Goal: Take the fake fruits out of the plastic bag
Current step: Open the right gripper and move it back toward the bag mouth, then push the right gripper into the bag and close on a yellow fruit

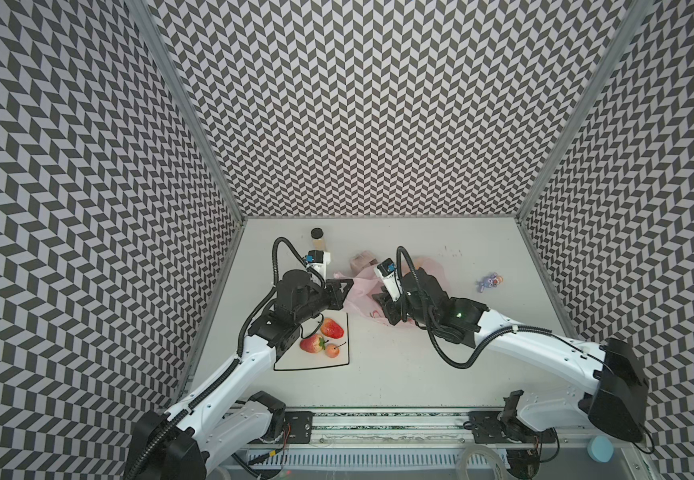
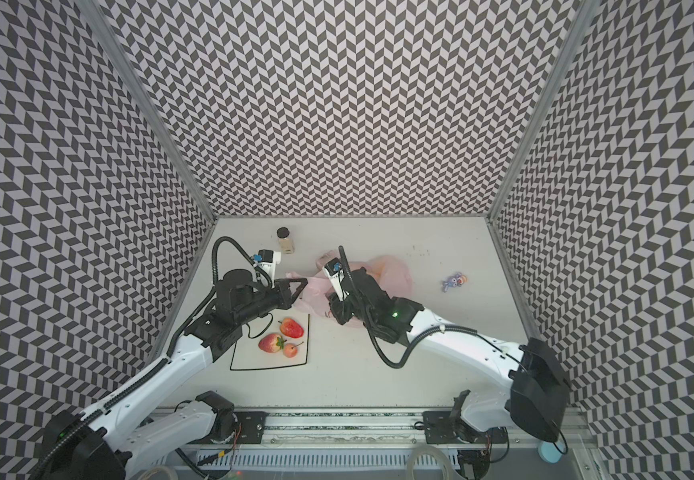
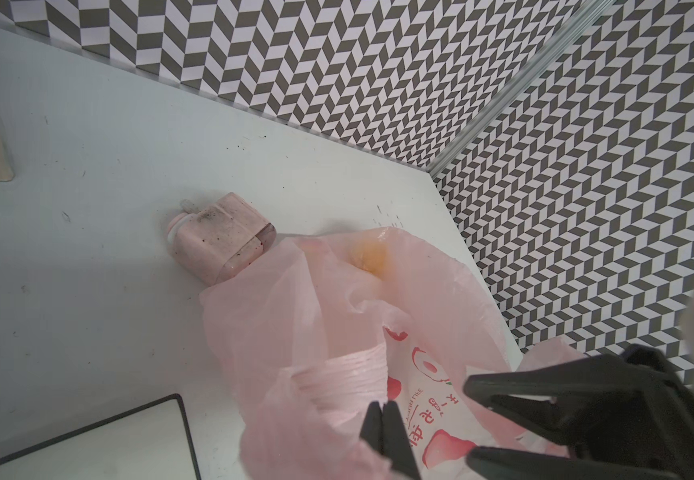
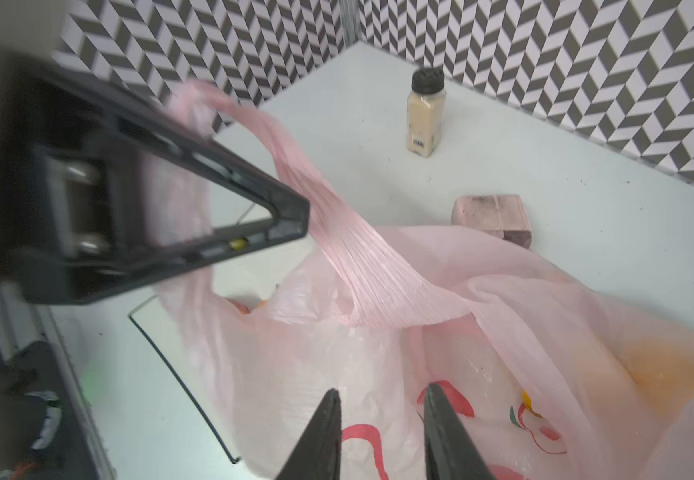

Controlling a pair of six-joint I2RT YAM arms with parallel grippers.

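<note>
i had the left gripper (image 3: 382, 415) pressed together with nothing pinched, its fingers hooked through the bunched handle of the plastic bag (image 1: 357, 301). the bag lay crumpled on the table (image 1: 420, 365) about mid-depth, just right of the far corner of the plate (image 1: 320, 362). the right gripper (image 4: 383, 388) hung over the bag's printed side with its fingers a little apart. i saw only bag film behind the gap, nothing pinched.

three of the fake fruits sat on the plate: a far strawberry (image 1: 332, 328), a near strawberry (image 1: 312, 344) and a small peach fruit (image 1: 332, 351) just beside the near one. through the film i made out one orange fruit (image 3: 372, 257) inside the bag at its far end; i could not tell what else was in there.

a small pinkish box (image 3: 220, 237) lay against the bag's far left edge. a spice jar (image 1: 318, 240) stood further left and far. a purple toy (image 1: 488, 282) lay well right of the bag.
</note>
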